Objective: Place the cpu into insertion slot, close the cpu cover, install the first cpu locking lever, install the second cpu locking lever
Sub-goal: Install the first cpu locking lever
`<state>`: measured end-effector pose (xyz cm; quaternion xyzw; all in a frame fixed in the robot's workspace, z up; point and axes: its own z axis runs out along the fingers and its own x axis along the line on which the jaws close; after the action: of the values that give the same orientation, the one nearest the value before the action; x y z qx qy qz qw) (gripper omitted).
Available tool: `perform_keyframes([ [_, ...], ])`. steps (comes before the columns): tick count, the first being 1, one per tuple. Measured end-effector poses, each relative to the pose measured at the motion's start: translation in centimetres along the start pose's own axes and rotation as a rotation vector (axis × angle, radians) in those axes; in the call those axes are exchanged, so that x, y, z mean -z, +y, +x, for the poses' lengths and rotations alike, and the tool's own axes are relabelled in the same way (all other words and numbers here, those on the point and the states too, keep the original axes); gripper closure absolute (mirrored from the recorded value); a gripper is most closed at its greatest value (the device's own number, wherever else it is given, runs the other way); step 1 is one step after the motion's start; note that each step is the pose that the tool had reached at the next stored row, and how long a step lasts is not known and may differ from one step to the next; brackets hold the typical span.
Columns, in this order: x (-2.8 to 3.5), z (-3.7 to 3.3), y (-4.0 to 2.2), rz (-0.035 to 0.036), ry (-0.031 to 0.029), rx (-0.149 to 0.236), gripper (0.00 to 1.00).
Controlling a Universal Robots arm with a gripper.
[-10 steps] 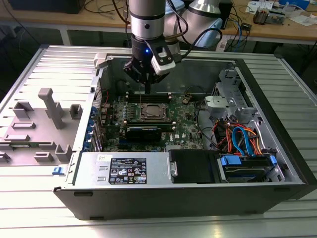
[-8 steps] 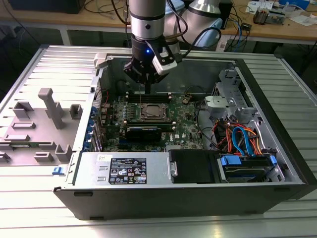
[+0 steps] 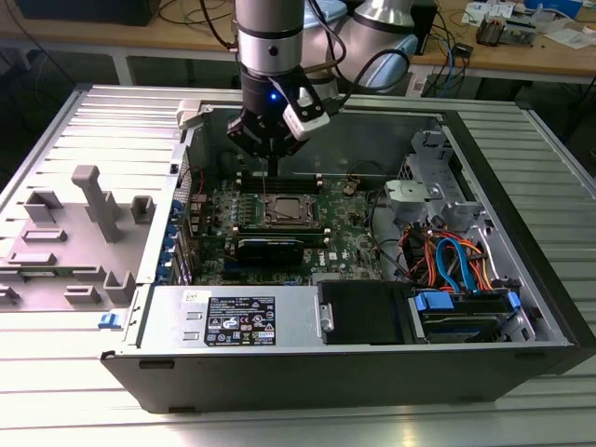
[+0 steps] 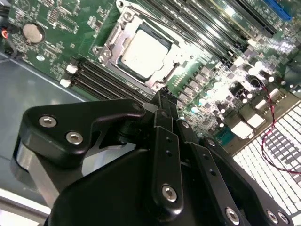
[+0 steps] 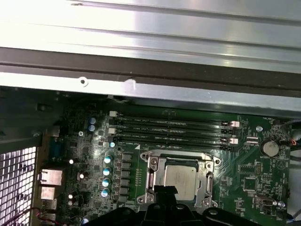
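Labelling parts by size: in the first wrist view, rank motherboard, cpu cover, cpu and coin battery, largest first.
1. motherboard
2. cpu cover
3. cpu, framed by that cover
4. coin battery, clearly smallest

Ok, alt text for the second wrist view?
The cpu lies seated with the cover down around it, on a green motherboard. The black end effector, shut, points toward the cover's edge.
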<state>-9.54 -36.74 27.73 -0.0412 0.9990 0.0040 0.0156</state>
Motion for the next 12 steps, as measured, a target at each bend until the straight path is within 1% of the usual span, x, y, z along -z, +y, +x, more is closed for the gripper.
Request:
perform_keyframes([
  [3, -0.03, 0.88, 0.08, 0.0001, 0.0, -0.003, 0.89],
  [5, -0.03, 1.27, 0.14, 0.0, -0.0001, -0.004, 0.89],
  [10, -0.01, 1.97, 0.29, 0.0003, 0.0, -0.01, 0.89],
  [12, -0.01, 2.09, 0.31, 0.0003, -0.0001, -0.012, 0.89],
])
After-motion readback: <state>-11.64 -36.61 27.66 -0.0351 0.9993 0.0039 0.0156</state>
